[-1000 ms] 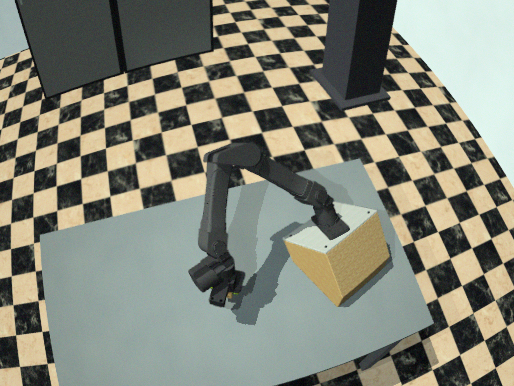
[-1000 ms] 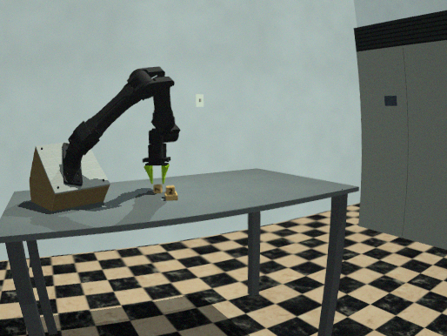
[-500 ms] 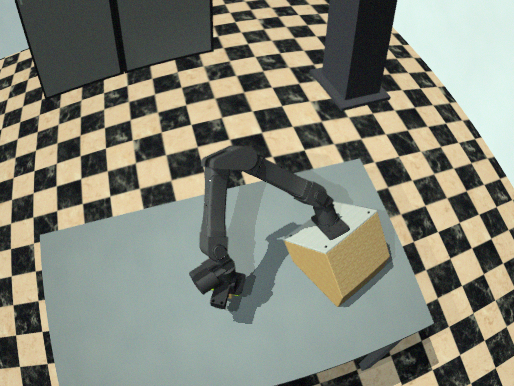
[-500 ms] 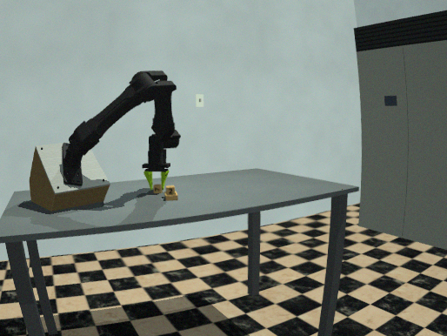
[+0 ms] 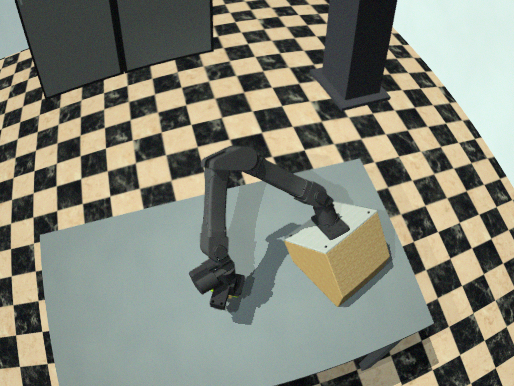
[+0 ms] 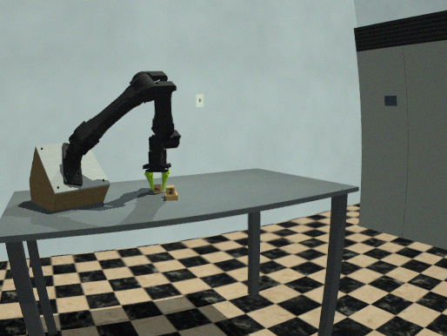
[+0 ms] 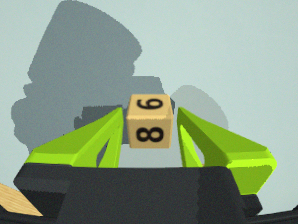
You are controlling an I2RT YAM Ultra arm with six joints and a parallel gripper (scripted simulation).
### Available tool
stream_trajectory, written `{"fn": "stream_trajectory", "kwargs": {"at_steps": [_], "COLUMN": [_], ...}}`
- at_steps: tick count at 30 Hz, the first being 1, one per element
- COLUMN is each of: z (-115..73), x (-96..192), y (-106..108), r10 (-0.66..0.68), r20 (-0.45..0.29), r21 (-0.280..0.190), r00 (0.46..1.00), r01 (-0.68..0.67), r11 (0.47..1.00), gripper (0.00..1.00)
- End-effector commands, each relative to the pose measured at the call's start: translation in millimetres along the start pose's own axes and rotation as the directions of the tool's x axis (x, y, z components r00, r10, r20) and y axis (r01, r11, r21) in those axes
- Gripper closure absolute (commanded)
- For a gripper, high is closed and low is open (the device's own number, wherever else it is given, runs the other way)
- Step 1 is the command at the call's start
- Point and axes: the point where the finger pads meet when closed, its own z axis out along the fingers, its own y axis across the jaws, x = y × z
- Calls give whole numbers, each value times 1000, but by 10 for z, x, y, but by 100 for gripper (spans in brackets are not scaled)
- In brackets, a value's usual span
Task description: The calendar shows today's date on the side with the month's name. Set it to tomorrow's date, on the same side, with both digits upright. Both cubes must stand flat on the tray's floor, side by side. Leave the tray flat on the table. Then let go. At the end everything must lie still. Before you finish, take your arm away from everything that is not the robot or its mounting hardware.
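My gripper (image 7: 150, 114) points down at the table, its green fingers partly open. A wooden cube (image 7: 150, 121) stands on the table between the fingertips, showing an 8 on its near face and a 9 or 6 on top. Narrow gaps show on both sides of it, so the fingers are around it but not pressed on it. In the exterior view the gripper (image 6: 156, 182) stands low over this cube (image 6: 157, 188). The second cube (image 6: 170, 190), showing a 2, sits to its right on the small wooden tray (image 6: 170, 198). In the top view the gripper (image 5: 226, 296) hides the cubes.
The arm's wooden base block (image 5: 340, 255) stands on the table's right part in the top view. A tan corner (image 7: 15, 200), probably the tray, shows at the lower left of the wrist view. Dark cabinets (image 5: 115, 35) and a pillar (image 5: 357, 50) stand on the floor.
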Motion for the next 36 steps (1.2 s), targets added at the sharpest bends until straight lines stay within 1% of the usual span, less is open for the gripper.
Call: {"fn": "stream_trajectory", "kwargs": {"at_steps": [1, 30, 31, 36], "z": [-94, -94, -94, -94], "x": [-136, -131, -131, -131], "y": [-104, -100, -100, -100], "r10": [9, 7, 7, 7], "r20": [41, 39, 39, 39], "r21": [28, 26, 26, 26], "r00": [999, 999, 999, 999], "r01": [-10, -8, -8, -8], "r11": [1000, 1000, 1000, 1000], "gripper": [55, 55, 74, 74]}}
